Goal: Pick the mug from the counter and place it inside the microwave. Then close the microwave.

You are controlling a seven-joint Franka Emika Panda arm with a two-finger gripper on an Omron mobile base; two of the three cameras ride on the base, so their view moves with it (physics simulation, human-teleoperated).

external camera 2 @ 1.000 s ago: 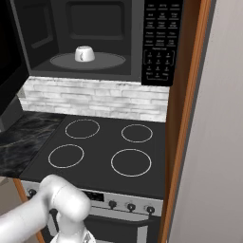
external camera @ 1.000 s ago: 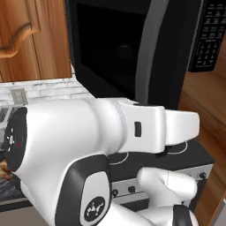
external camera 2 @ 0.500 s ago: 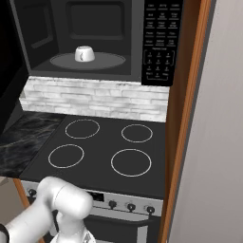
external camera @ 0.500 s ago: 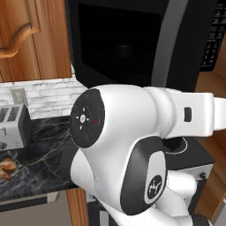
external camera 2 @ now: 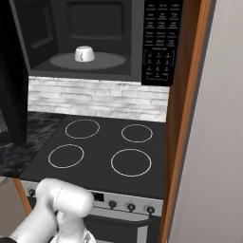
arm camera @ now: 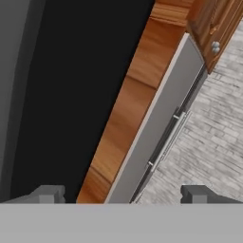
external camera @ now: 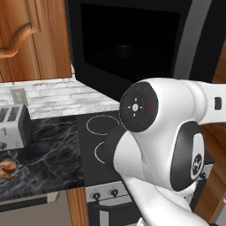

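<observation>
1. Black marble counter (external camera: 48,163) is seen left of the stovetop (external camera 2: 104,149), with a white brick backsplash (external camera 2: 95,97) behind.
2. The microwave (external camera 2: 95,38) is mounted above the stovetop, and its door (external camera: 128,48) is swung open.
3. The mug (external camera 2: 84,53) is set on the round turntable inside the microwave, left of the keypad (external camera 2: 161,42).
4. A silver toaster (external camera: 13,128) and a brown pastry (external camera: 6,167) are found on the counter.
5. The gripper (arm camera: 123,194) is seen with its fingertips (arm camera: 50,193) spread wide apart, nothing held between them.

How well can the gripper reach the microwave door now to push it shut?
Probably yes: the gripper is open and empty, the microwave door hangs open beside the arm, and the mug already sits inside.
</observation>
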